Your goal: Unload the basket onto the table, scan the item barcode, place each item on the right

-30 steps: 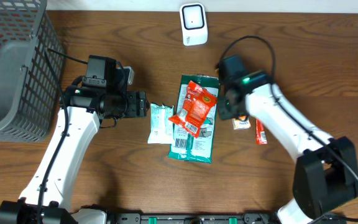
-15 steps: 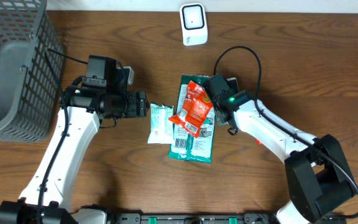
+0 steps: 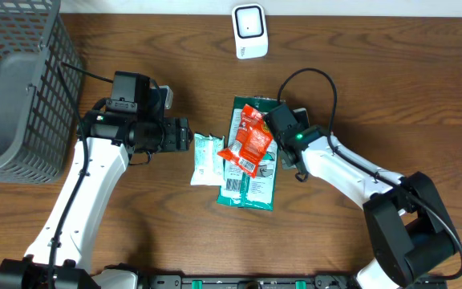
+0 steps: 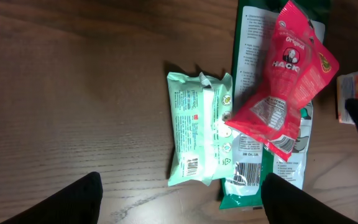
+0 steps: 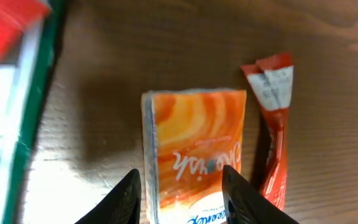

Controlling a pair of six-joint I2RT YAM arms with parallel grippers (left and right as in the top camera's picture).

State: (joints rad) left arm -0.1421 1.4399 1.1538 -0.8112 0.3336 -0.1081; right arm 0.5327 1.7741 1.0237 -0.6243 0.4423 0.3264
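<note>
- The right gripper (image 5: pixel 180 186) hangs low over the small orange cardboard packet (image 5: pixel 194 143), one finger on each long side. The jaws stand partly apart. I cannot tell whether they press on the packet.
- The packet lies flat on the brown wooden worktop (image 3: pixel 391 80), right of the dark green flat pouch (image 3: pixel 251 172). The arm hides it from the overhead camera.
- The thin red stick sachet (image 5: pixel 272 124) lies just beside the packet's right edge. The finger on that side could pinch it too and carry both up.
- The fingers are over only the packet's near end, so it may pivot or slip out when lifted.
- No barcode shows on the upper face. If the code is underneath, a pass over the white box-shaped scanner (image 3: pixel 249 30) at the far edge would likely read nothing unless the wrist turns.
- The right arm's wrist sits close to the red snack bag (image 3: pixel 249 140) on the pouch. A careless swing could drag that bag.
- The left gripper (image 3: pixel 187 134) is wide apart and empty, near the mint-green wrapped packet (image 4: pixel 197 127).
</note>
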